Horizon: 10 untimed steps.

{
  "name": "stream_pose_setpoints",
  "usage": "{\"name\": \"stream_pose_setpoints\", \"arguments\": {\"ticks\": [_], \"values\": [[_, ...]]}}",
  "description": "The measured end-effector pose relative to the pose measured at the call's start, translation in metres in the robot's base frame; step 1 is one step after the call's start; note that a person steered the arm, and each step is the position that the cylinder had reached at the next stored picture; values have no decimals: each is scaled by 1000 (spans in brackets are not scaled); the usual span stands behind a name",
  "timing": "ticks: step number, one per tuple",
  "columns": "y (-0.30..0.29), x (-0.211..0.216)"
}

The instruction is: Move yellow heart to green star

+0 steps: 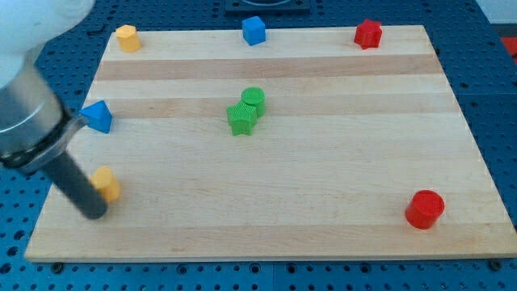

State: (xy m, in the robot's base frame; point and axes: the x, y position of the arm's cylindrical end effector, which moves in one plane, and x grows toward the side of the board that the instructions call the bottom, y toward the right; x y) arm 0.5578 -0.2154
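The yellow heart (107,183) lies on the wooden board (323,170) near the view's left edge, below the middle. My tip (94,212) rests just to its lower left, touching or nearly touching it. The green star (241,120) sits near the board's centre, far to the upper right of the heart. A green cylinder (254,99) touches the star's upper right side.
A blue triangular block (98,116) lies at the left edge above the heart. A yellow block (126,37), a blue cube (254,30) and a red block (368,33) line the top edge. A red cylinder (425,209) sits at the bottom right.
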Motion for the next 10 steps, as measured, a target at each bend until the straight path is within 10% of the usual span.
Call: {"name": "stream_pose_setpoints", "arguments": {"ticks": [2,5,10], "values": [[41,-28],[-79,12],[93,-61]]}}
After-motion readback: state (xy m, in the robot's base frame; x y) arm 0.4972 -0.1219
